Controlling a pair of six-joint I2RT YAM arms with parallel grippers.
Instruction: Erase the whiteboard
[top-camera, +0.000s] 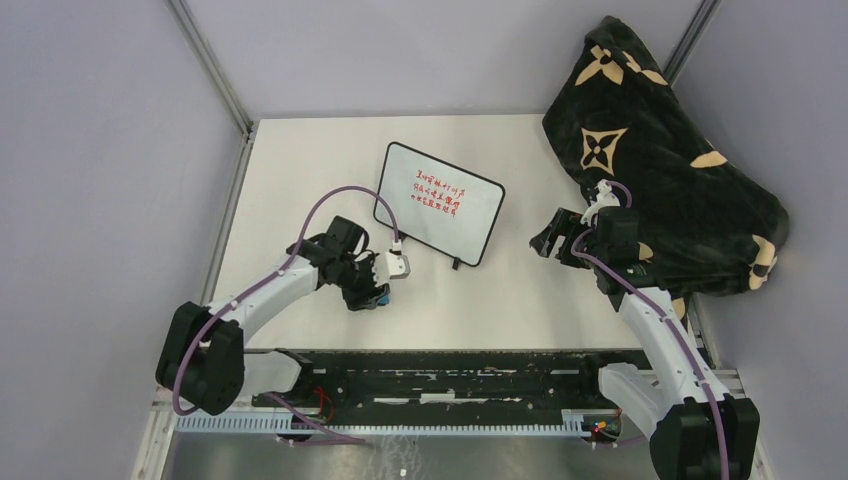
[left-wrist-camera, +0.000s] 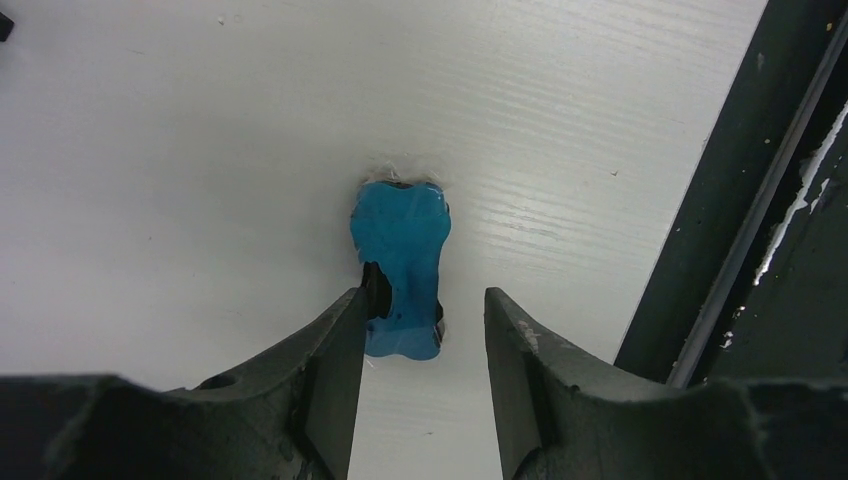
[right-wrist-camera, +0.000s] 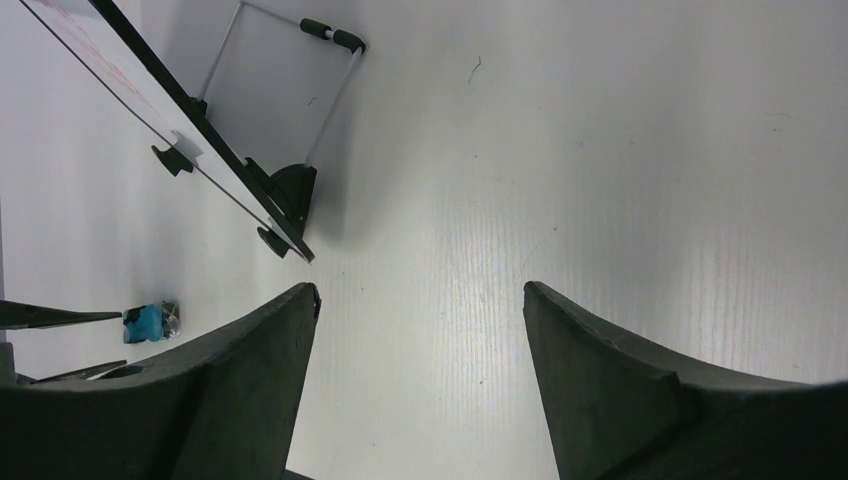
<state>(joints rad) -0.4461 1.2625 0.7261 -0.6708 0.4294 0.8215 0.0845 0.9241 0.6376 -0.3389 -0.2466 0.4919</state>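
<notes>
Top external view: the whiteboard (top-camera: 468, 228) stands toward the middle of the bench (top-camera: 300, 170), in its far half, turned at an angle so that its right end lies nearer the arms. Several lines of red handwriting (top-camera: 440, 194) cover the middle of its face. From the right wrist view, the board is seen edge-on, leaning back on a thin wire stand (right-wrist-camera: 330, 90) with its two small black feet on the bench.

Just in front of the board's left end, the left pincer (top-camera: 384, 290) points down at a small blue eraser (left-wrist-camera: 400, 240) lying flat on the bench. In the left wrist view the jaws stand partly open on either side of the eraser: the left finger (left-wrist-camera: 335, 360) is at the eraser's edge, while a strip of bare bench shows between the eraser and the other finger. It has no grip on the eraser.

To the right of the board, apart from it, the right pincer (top-camera: 552, 238) hangs above bare bench with its jaws spread wide and nothing between them.

Behind the right arm, a black blanket (top-camera: 660, 170) with tan flower shapes is heaped at the far right corner.
</notes>
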